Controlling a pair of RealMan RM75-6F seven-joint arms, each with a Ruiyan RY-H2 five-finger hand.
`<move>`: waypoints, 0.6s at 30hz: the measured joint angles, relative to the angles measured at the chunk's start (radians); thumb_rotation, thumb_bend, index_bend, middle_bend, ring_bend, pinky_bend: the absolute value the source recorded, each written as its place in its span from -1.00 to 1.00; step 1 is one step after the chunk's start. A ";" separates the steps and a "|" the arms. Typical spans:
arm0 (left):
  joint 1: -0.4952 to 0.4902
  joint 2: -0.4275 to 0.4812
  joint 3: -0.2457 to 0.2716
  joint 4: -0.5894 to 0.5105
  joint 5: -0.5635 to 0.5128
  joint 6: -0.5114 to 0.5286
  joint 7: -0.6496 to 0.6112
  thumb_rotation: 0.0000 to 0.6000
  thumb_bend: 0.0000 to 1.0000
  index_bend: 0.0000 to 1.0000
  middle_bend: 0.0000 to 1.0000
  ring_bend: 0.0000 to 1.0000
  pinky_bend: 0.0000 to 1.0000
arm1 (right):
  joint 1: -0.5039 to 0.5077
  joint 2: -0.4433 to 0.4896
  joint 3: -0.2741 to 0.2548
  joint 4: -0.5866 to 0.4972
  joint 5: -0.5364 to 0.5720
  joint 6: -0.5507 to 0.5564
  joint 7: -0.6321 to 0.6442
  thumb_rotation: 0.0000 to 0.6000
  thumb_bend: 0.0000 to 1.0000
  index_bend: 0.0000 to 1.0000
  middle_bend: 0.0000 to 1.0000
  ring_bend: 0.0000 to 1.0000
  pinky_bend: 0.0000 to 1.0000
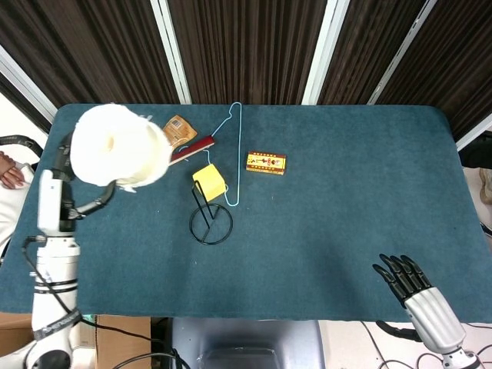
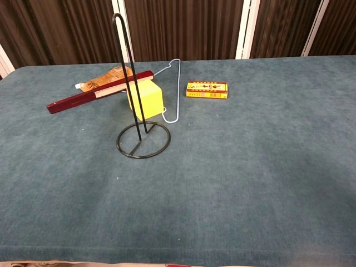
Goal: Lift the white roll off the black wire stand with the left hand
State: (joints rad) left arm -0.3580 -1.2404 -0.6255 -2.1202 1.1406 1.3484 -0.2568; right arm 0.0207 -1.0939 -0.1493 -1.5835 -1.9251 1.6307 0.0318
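Note:
The white roll (image 1: 123, 154) hangs high over the table's left side in the head view, gripped by my left hand (image 1: 65, 192), whose fingers curl under its lower left edge. The black wire stand (image 1: 210, 220) stands bare near the table's middle, its ring base and tall upright loop (image 2: 133, 89) plain in the chest view. The roll and left hand are outside the chest view. My right hand (image 1: 411, 283) sits off the table's front right corner, fingers spread, holding nothing.
A yellow block (image 2: 147, 99) sits right behind the stand. A dark red stick (image 2: 99, 92), a brown pouch (image 2: 104, 78), a light blue wire hanger (image 2: 174, 89) and a small orange box (image 2: 207, 89) lie further back on the blue cloth table (image 2: 250, 167).

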 measured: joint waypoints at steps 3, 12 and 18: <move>0.031 0.021 0.037 0.078 0.010 -0.021 -0.065 1.00 0.40 0.70 0.70 0.27 0.18 | 0.000 -0.002 -0.002 -0.003 -0.004 -0.002 -0.005 1.00 -0.88 -1.00 -1.00 -1.00 -1.00; 0.082 -0.071 0.255 0.490 0.155 -0.055 -0.267 1.00 0.35 0.70 0.70 0.27 0.00 | 0.007 -0.011 -0.001 -0.018 0.002 -0.035 -0.037 1.00 -0.88 -1.00 -1.00 -1.00 -1.00; 0.088 -0.256 0.389 0.669 0.245 -0.054 -0.312 1.00 0.27 0.68 0.62 0.22 -0.24 | 0.009 -0.016 -0.001 -0.021 0.003 -0.044 -0.049 1.00 -0.88 -1.00 -1.00 -1.00 -1.00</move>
State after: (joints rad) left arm -0.2705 -1.4963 -0.2363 -1.4507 1.3861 1.2944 -0.5685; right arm 0.0299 -1.1096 -0.1503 -1.6044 -1.9219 1.5869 -0.0172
